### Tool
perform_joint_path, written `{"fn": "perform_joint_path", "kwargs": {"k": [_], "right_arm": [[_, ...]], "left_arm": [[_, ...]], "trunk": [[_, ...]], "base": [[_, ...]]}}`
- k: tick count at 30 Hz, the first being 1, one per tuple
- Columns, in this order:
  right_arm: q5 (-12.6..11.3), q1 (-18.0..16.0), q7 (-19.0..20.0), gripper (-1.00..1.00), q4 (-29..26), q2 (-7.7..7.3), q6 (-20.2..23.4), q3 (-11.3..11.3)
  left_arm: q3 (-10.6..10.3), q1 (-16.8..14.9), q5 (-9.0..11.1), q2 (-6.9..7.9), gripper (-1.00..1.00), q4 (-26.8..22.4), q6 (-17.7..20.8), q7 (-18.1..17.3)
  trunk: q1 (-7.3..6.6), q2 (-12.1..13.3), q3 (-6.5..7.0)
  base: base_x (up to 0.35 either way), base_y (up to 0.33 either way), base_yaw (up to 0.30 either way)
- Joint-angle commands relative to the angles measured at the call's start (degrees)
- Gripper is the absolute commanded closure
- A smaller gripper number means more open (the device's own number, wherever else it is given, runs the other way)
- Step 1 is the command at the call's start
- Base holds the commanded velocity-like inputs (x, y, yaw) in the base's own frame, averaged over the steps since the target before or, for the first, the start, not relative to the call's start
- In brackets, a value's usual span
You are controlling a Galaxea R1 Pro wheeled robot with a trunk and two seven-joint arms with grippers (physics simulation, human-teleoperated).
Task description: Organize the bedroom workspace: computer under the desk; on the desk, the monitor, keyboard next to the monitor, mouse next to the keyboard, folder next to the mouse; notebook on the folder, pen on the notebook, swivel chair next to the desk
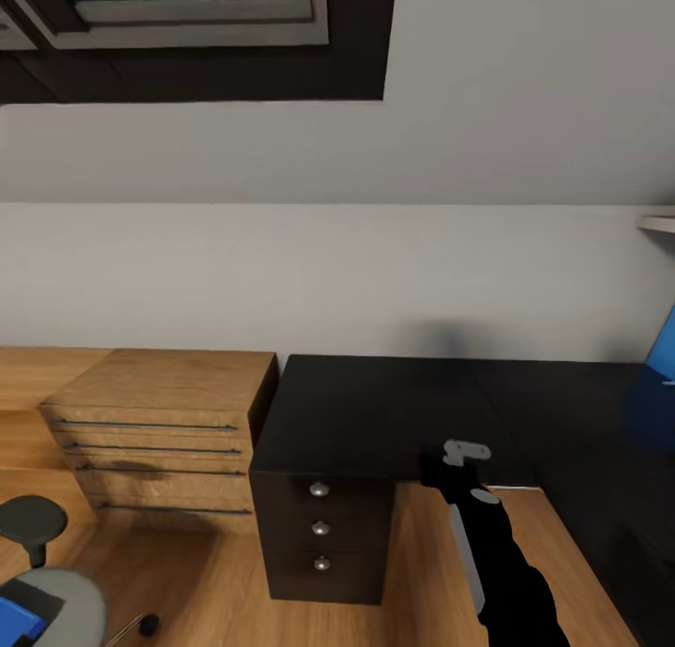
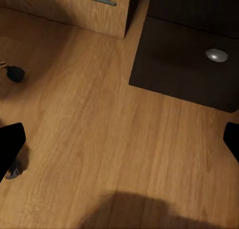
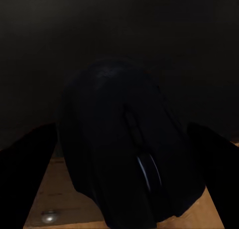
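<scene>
At the far left, low down in the head view, sits the swivel chair (image 1: 56, 600), with a bit of the blue folder (image 1: 17, 619) on its seat. Next to it is a light wooden drawer unit (image 1: 159, 431) on the wood floor (image 1: 216, 591). Then comes the desk (image 1: 375, 413), with its black top and black drawers with round silver knobs (image 1: 320, 489). The left tool (image 2: 119, 139) points down at the floor near those drawers, with its fingers wide apart and nothing in it. The right arm reaches forward, and its right tool (image 3: 124, 154) is clamped on the dark mouse (image 3: 124, 149), one finger on each side. The mouse's long way runs along the fingers. It is held just above the front edge of the desk top, and the open top lies straight ahead. So the right arm likely just needs to go forward and down to set it there.
</scene>
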Motion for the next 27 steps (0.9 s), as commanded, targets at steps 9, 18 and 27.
{"fn": "perform_joint_path", "kwargs": {"k": [9,18,27], "right_arm": [[-0.2,0.0,0.1,1.00,0.0,0.04,0.3,-0.1],[-0.2,0.0,0.2,1.00,0.3,0.04,0.1,-0.1],[-0.2,0.0,0.2,1.00,0.8,0.04,0.1,-0.1]], "left_arm": [[-0.4,-0.1,0.3,-0.03,-1.00,0.0,-0.2,0.5],[-0.4,-0.1,0.3,-0.03,-1.00,0.0,-0.2,0.4],[-0.4,-0.1,0.2,-0.03,-1.00,0.0,-0.2,0.4]], "trunk": [[0.03,0.0,-0.23],[0.03,0.0,-0.44],[0.03,0.0,-0.66]], "base": [[0.107,-0.102,0.270],[0.005,-0.007,0.273],[0.000,0.000,0.273]]}}
